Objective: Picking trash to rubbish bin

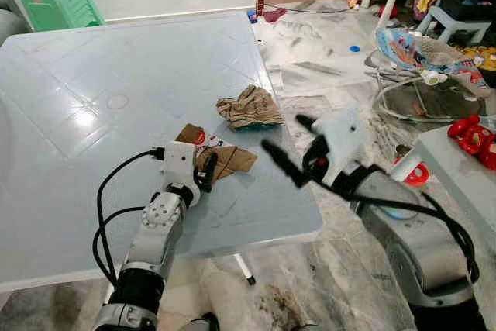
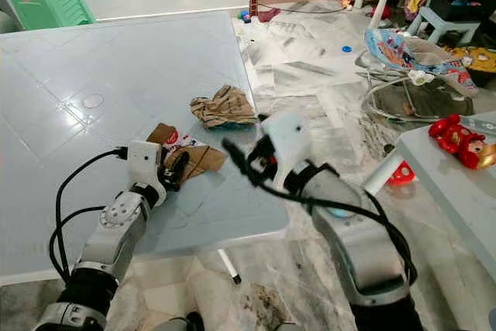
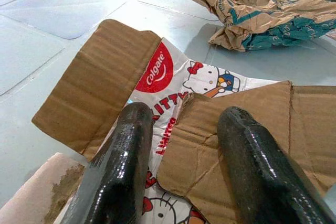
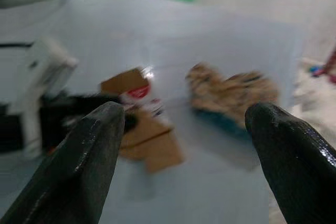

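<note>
On your table point(image 1: 93, 75), the left gripper point(image 1: 208, 170) straddles the flattened carton point(image 3: 173, 129), fingers parted; beside it, your right gripper point(image 1: 287, 145) hovers spread near the crumpled bag point(image 1: 249, 108).

Both eye views look forward and down from head height over the pale table point(image 1: 93, 98), sharing its near right corner and the cluttered floor toward two o'clock. The left wrist view sits very close above the flattened cardboard box point(image 3: 131, 103), facing twelve o'clock. The right wrist view hangs back, blurred, facing ten o'clock toward the same cardboard and the crumpled paper bag point(image 4: 231, 95).
</note>
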